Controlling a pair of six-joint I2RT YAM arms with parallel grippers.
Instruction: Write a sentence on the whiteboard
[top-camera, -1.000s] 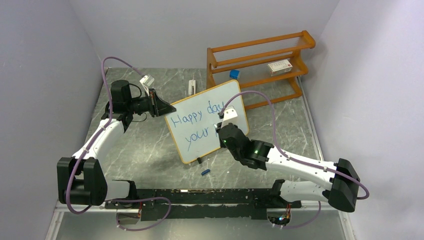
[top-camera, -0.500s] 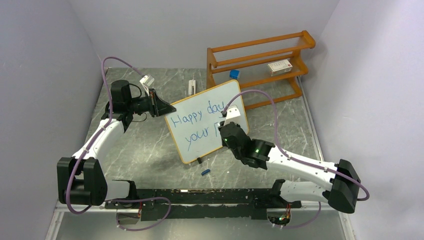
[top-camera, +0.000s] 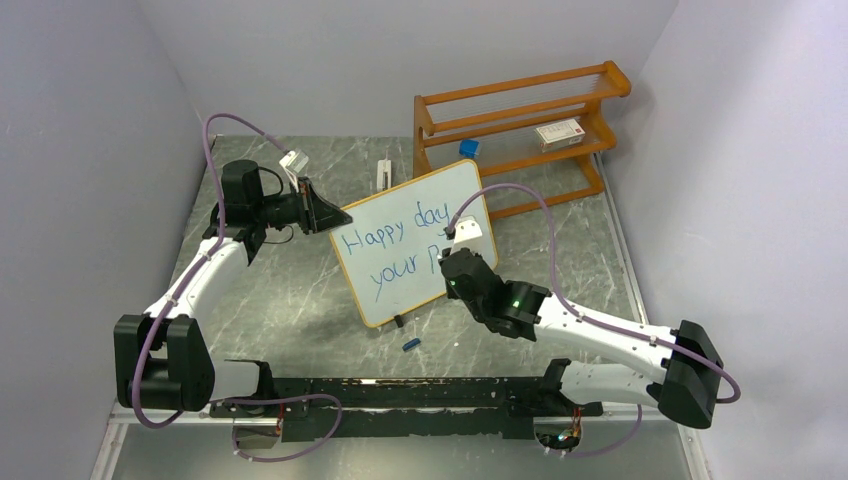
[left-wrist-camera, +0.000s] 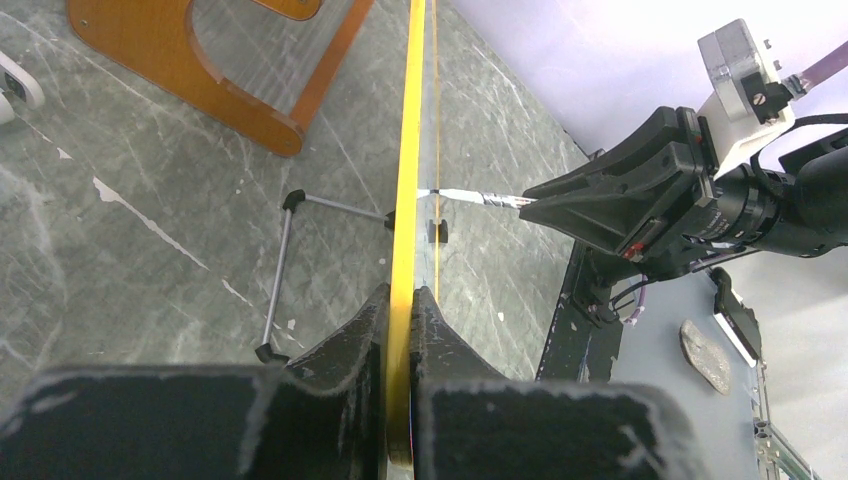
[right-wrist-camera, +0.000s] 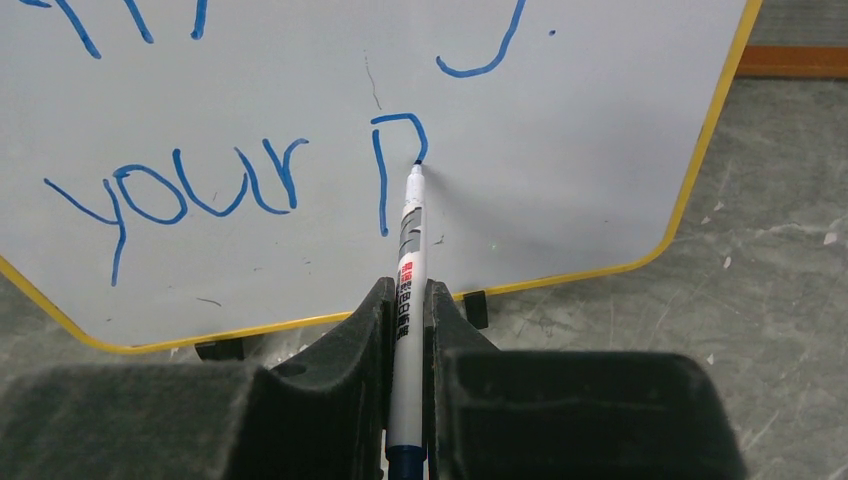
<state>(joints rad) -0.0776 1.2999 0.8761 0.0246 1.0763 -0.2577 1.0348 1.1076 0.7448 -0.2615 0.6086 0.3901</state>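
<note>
The whiteboard (top-camera: 440, 195) stands tilted on the table, its frame yellow-edged in the wrist views. The sentence (top-camera: 390, 250) in blue reads "Happy day" and below it "your p". My left gripper (top-camera: 335, 218) is shut on the board's left edge (left-wrist-camera: 408, 150), one finger on each face (left-wrist-camera: 402, 300). My right gripper (top-camera: 447, 258) is shut on a white marker (right-wrist-camera: 408, 250) with a blue end. The marker's tip touches the board (right-wrist-camera: 560, 150) at the bowl of the "p", after "your" (right-wrist-camera: 200, 185). The marker also shows in the left wrist view (left-wrist-camera: 480, 197).
An orange wooden shelf rack (top-camera: 520, 120) stands behind the board, with a small box (top-camera: 559, 133) and a blue item (top-camera: 469, 147) on it. A white object (top-camera: 384, 173) lies behind the board. A blue cap (top-camera: 410, 344) lies in front. The board's wire stand (left-wrist-camera: 285, 270) props its back.
My right gripper has shifted a little along the board with the marker, and the letter "p" after "your" has grown from a single stroke. The left gripper has not moved.
</note>
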